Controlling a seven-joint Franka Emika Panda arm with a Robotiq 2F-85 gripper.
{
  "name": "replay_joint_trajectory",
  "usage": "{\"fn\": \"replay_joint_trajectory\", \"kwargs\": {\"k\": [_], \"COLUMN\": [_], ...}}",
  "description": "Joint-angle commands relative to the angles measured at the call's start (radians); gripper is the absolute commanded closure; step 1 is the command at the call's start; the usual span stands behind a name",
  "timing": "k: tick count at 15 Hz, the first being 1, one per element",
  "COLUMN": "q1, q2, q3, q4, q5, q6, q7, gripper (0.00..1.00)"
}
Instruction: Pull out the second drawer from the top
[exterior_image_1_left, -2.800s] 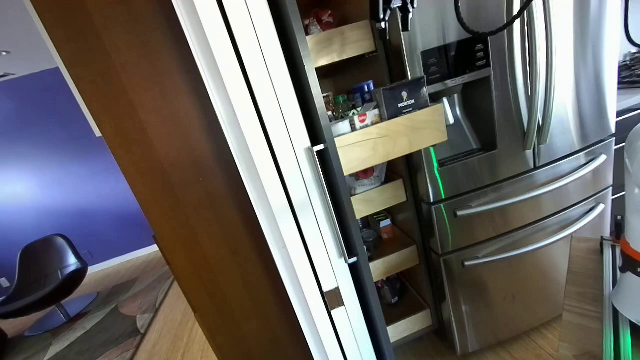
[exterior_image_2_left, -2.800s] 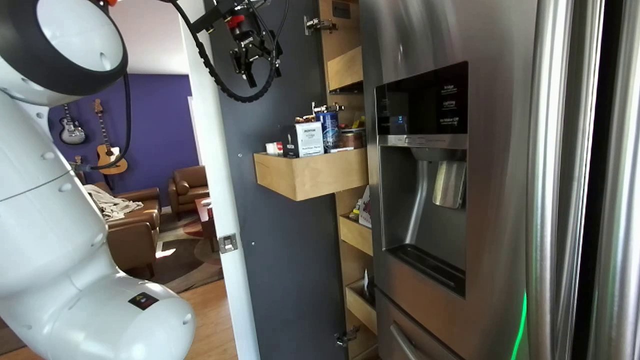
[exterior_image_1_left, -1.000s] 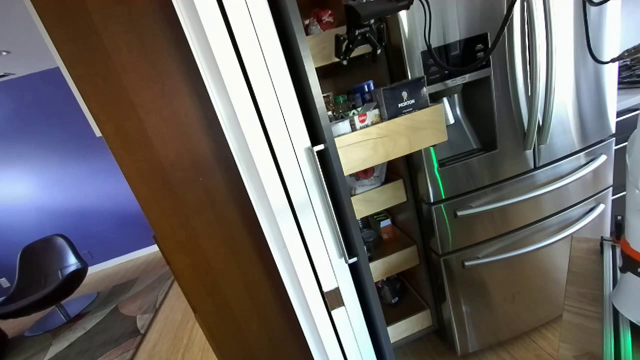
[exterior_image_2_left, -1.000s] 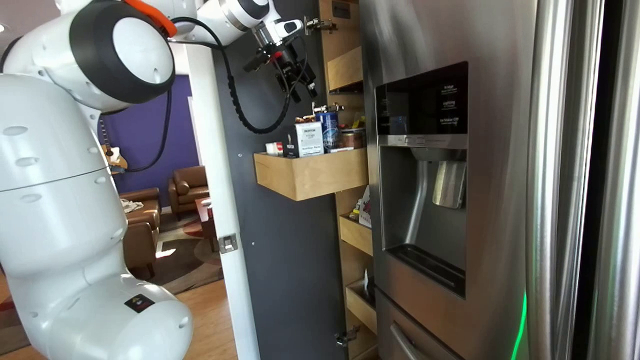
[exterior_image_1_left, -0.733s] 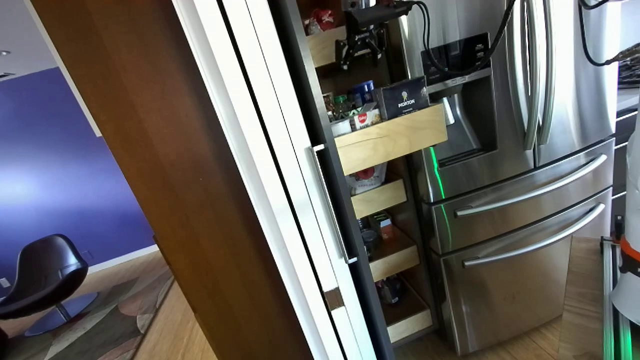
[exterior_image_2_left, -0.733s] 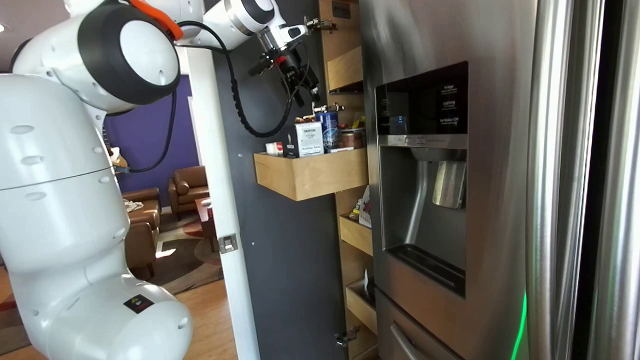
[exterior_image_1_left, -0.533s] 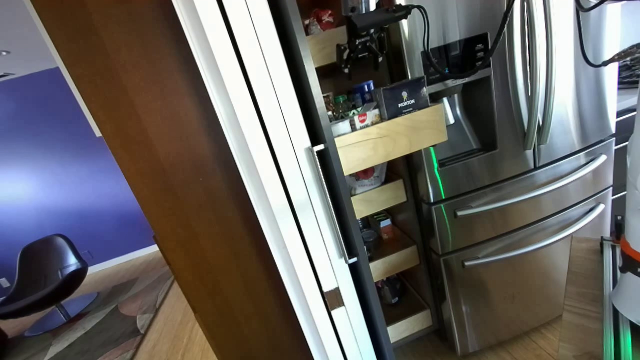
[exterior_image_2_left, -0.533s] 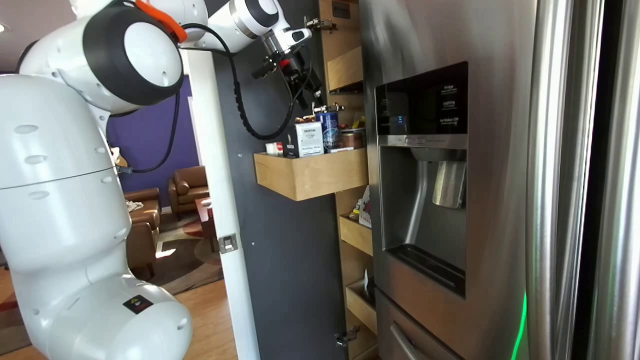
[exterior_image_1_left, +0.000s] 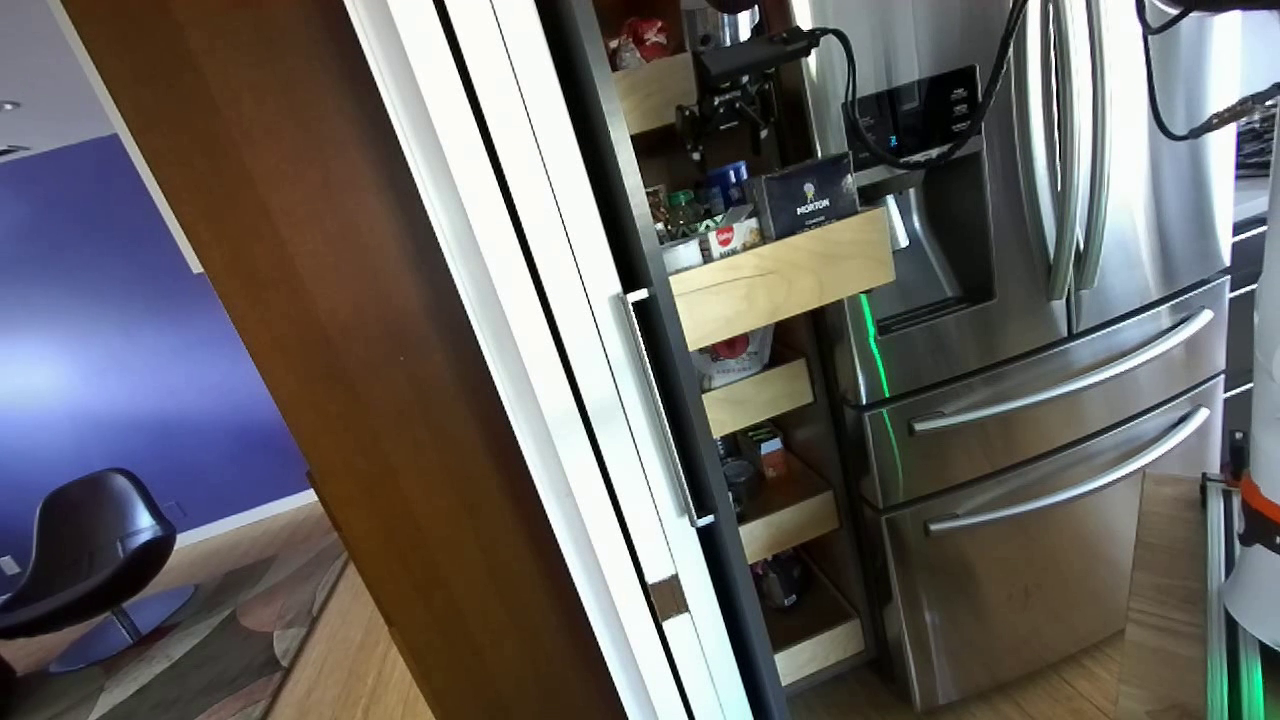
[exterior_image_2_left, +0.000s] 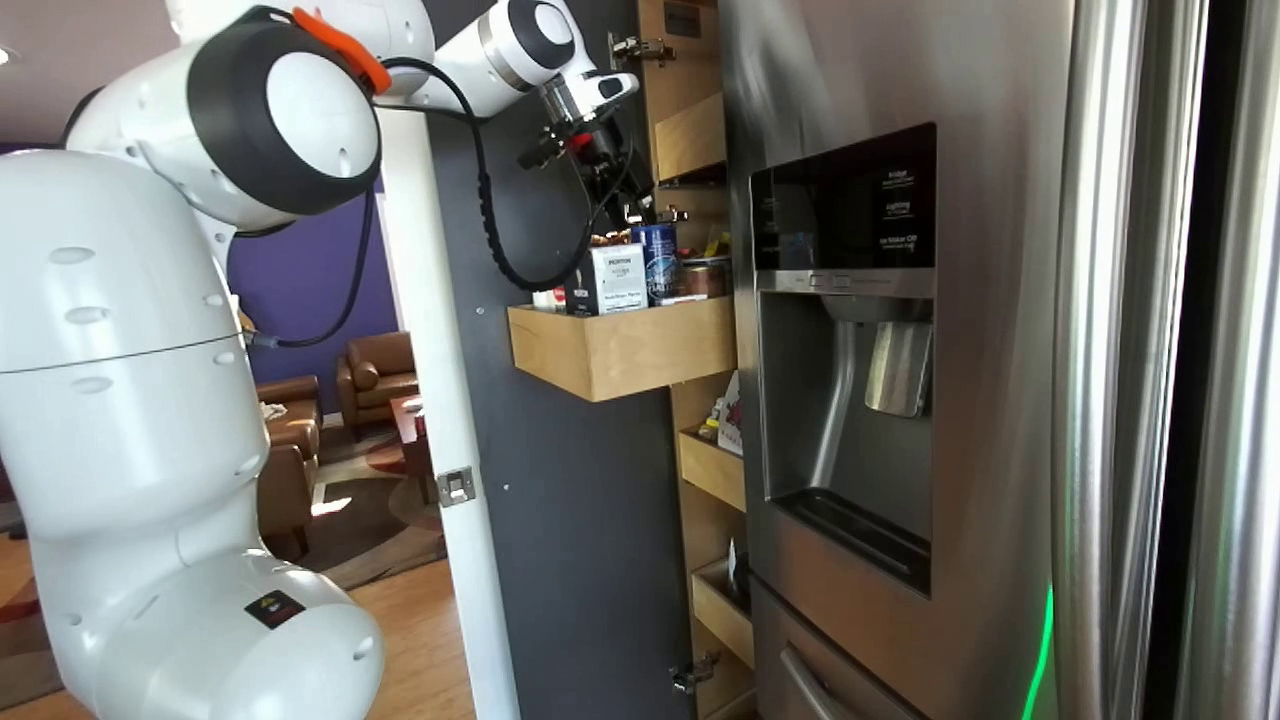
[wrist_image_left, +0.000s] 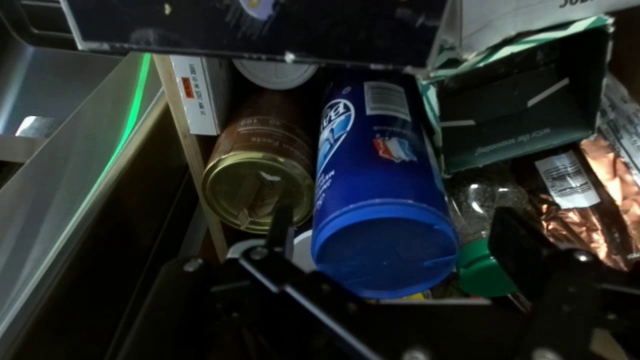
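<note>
The second drawer from the top (exterior_image_1_left: 785, 285) is pale wood and stands pulled out from the tall cabinet in both exterior views (exterior_image_2_left: 620, 350). It holds boxes, jars and cans. My gripper (exterior_image_1_left: 728, 140) is tilted downward just above the drawer's contents, near the blue canister (exterior_image_2_left: 656, 262). In the wrist view the gripper (wrist_image_left: 393, 222) is open, its fingers apart on either side of the canister's blue lid (wrist_image_left: 385, 250). I cannot tell whether the fingers touch it. Part of the drawer's wooden rim (wrist_image_left: 189, 135) shows in the wrist view.
The top drawer (exterior_image_1_left: 655, 92) and lower drawers (exterior_image_1_left: 760, 395) sit inside the cabinet. A dark cabinet door (exterior_image_2_left: 590, 520) stands open beside them. A steel fridge (exterior_image_2_left: 850, 620) stands close on the other side. A black Morton box (exterior_image_1_left: 808, 195) stands at the drawer's front.
The arm has come into the cabinet opening and lowered the gripper toward the drawer's contents, with slower downward motion in the last second. The drawers have not moved. The gripper stays open.
</note>
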Motion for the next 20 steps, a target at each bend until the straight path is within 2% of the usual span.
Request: {"fn": "replay_joint_trajectory", "kwargs": {"k": [1,18,19,20], "q1": [-0.005,-0.017,-0.017,-0.017], "q2": [0.0,0.025,0.025,0.026], "q3": [-0.009,-0.027,-0.027,-0.027], "q4": [-0.018,-0.032,-0.034,-0.034], "q5": [0.04,0.036,0.037,0.037], "q6": [0.0,0.05,0.055,0.059], "q7": [0.013,0.04,0.043,0.045], "gripper": [0.0,0.0,0.09,0.14]}}
